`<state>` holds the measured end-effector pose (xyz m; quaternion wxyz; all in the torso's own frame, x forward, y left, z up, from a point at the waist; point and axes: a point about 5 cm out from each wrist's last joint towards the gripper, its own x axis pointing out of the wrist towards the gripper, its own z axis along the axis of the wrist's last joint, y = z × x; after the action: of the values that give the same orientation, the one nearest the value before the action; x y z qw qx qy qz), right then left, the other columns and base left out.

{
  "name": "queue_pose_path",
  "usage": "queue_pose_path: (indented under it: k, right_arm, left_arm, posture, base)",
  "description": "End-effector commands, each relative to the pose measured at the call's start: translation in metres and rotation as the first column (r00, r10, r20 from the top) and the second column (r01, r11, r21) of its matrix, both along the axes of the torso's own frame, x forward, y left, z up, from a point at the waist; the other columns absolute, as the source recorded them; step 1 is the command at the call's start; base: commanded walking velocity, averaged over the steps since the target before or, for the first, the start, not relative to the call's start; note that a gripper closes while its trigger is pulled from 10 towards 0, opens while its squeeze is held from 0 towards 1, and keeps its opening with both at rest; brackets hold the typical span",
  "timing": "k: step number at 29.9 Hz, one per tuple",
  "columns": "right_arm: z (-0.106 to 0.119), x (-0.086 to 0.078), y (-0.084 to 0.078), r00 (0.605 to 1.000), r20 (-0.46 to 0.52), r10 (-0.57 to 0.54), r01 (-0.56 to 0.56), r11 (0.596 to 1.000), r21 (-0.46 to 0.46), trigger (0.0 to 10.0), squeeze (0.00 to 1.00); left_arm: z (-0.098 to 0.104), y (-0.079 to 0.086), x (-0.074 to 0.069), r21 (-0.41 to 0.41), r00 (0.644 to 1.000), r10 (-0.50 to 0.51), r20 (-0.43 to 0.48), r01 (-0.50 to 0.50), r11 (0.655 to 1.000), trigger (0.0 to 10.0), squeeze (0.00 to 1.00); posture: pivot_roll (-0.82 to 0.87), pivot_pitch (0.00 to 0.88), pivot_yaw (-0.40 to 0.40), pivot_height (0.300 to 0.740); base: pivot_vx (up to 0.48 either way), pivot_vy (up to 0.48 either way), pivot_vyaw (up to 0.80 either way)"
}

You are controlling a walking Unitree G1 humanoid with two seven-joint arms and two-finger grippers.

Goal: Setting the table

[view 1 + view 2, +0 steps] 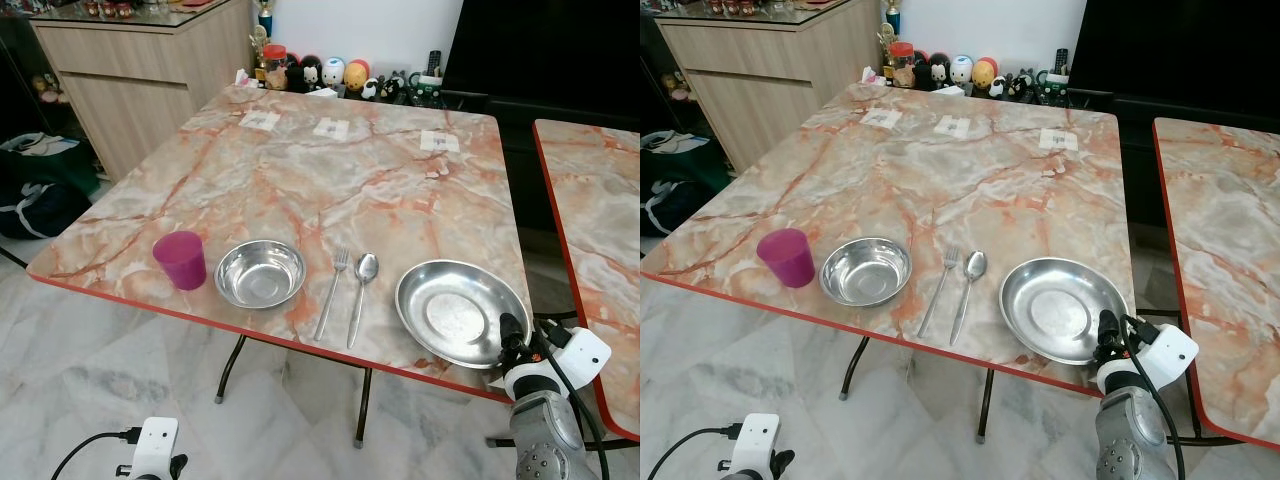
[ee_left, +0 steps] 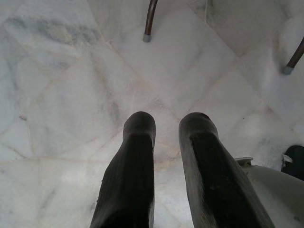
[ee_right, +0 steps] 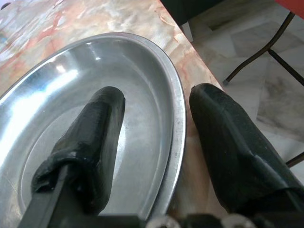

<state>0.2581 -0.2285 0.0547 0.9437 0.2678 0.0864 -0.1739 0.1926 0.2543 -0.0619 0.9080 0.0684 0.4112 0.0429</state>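
left gripper (image 2: pixel 166 126) fingers parted above marble floor (image 2: pixel 71 85).

We see our right end effector (image 3: pixel 156 109) w/ two long black fingers (image 3: pixel 95 142), matte, rounded tips, slightly scuffed. Right wrist (image 1: pixel 545 440): silver-grey metal housing w/ small round holes, white camera block on top, black cable looping over it. Left wrist (image 1: pixel 152 448): white block, black cable. Left end effector (image 2: pixel 166 126) has the same black fingers.

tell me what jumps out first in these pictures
A place setting lines the near edge of the marble-patterned table: a magenta cup, a steel bowl, a fork, a spoon and a steel plate. The right hand straddles the plate's rim, one finger inside and one outside, open. The left hand hangs over the floor.
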Motion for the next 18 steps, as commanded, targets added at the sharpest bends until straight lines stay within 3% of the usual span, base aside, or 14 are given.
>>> queue_pose_path:
  k: [1, 12, 13, 14, 15, 16, 18]
  right_arm:
    - [-0.006, -0.002, 0.001, 1.000, -0.028, 0.011, -0.011, 1.000, 0.020, 10.0, 0.00]
    - [-0.002, -0.004, 0.007, 1.000, 0.015, -0.015, 0.013, 0.990, 0.139, 10.0, 0.00]
    - [-0.001, -0.003, 0.010, 1.000, 0.018, -0.011, 0.008, 0.987, 0.161, 9.6, 0.00]
    - [-0.001, -0.002, 0.011, 1.000, 0.014, -0.004, 0.001, 0.987, 0.162, 3.0, 0.00]
    - [-0.001, -0.002, 0.011, 1.000, 0.014, -0.004, 0.001, 0.987, 0.162, 3.0, 0.00]
    - [-0.001, -0.001, 0.012, 1.000, 0.014, 0.001, -0.003, 0.987, 0.163, 0.0, 0.00]
    - [-0.002, 0.000, 0.014, 1.000, 0.014, 0.010, -0.012, 0.986, 0.168, 0.0, 0.00]
  left_arm:
    - [0.000, 0.002, 0.000, 0.010, 1.000, -0.009, -0.014, 0.009, 1.000, 10.0, 0.00]
    - [0.001, 0.007, -0.002, 0.021, 1.000, -0.016, -0.016, 0.016, 1.000, 10.0, 0.00]
    - [0.002, 0.008, -0.002, 0.022, 1.000, -0.018, -0.014, 0.019, 1.000, 10.0, 0.00]
    - [0.002, 0.009, -0.001, 0.022, 1.000, -0.019, -0.012, 0.019, 1.000, 10.0, 0.00]
    - [0.002, 0.009, -0.001, 0.022, 1.000, -0.019, -0.012, 0.019, 1.000, 10.0, 0.00]
    - [0.003, 0.008, 0.000, 0.022, 1.000, -0.022, -0.009, 0.022, 1.000, 10.0, 0.00]
    - [0.003, 0.007, 0.001, 0.022, 1.000, -0.027, -0.007, 0.028, 0.999, 10.0, 0.00]
  posture:
    - [0.17, 0.045, -0.023, 0.740]
    - [0.17, 0.035, -0.019, 0.740]
    - [0.17, 0.029, -0.019, 0.740]
    - [0.17, 0.029, -0.019, 0.740]
    - [0.17, 0.029, -0.019, 0.740]
    - [0.17, 0.029, -0.019, 0.740]
    - [0.17, 0.029, -0.019, 0.740]
  base:
    - [0.000, 0.000, 0.00]
    - [0.000, 0.000, 0.00]
    - [0.000, 0.000, 0.00]
    - [0.000, 0.000, 0.00]
    - [0.000, 0.000, 0.00]
    - [0.000, 0.000, 0.00]
    - [0.000, 0.000, 0.00]
